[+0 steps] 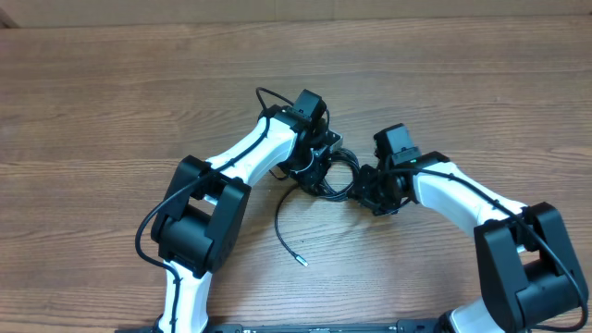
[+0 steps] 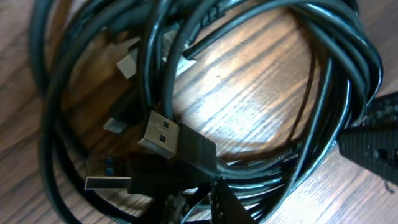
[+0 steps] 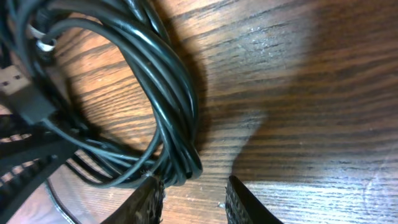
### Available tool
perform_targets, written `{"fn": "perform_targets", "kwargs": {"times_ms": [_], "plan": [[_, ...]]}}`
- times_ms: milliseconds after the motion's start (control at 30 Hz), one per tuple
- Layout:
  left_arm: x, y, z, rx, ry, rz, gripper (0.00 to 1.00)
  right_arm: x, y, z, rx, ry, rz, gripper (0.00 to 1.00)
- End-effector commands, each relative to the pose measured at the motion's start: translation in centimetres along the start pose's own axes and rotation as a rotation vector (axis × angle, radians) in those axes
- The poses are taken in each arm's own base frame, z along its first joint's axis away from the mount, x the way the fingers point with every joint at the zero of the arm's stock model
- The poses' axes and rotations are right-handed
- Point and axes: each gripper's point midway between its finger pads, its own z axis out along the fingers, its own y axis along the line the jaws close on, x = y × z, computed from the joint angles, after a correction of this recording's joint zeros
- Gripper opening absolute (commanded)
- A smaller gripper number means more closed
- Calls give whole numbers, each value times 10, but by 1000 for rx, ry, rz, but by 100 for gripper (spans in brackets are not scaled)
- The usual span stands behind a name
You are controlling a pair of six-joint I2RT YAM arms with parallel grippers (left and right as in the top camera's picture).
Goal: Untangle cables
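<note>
The cables [image 1: 335, 174] lie as one tangled black coil on the wooden table [image 1: 111, 102] between my two arms. My left gripper [image 1: 319, 159] reaches into the coil from the left. In the left wrist view its jaws [image 2: 198, 206] stand nearly together with a thin strand between them, next to the looped cords [image 2: 323, 93] and a silvery USB plug [image 2: 158, 134]. My right gripper [image 1: 375, 185] sits at the coil's right edge. Its fingers [image 3: 194, 202] stand apart over bare wood, the left one touching the bundle's [image 3: 174, 93] outer loop.
One loose cable end with a small plug [image 1: 302, 261] trails toward the table's front. The arms' own thicker black wires [image 1: 143, 231] loop beside the left arm. The opposite gripper shows at the edge of each wrist view.
</note>
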Motion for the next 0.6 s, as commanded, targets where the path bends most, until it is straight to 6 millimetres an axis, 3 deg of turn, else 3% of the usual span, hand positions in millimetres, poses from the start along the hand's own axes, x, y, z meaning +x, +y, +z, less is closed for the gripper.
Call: {"fn": "perform_targets", "kwargs": {"times_ms": [0,133,267,367,500,567], "plan": [[-3,37,-13,-168,-31,-167,15,-7,-8,-2,81,-88,36,32],[2,63,-20,-227,-34,-277,15,-7,-8,-1,93,-101,46,32],[7,71,-23,-176,-30,-333,17,-7,-8,-1,93,-103,53,33],[6,69,-25,-117,-34,-331,17,-8,-8,-1,92,-104,53,33],[1,47,-24,20,-46,-189,14,-9,-7,-1,88,-108,51,39],[0,48,-24,18,-48,-199,13,-9,-7,-1,88,-108,51,39]]}}
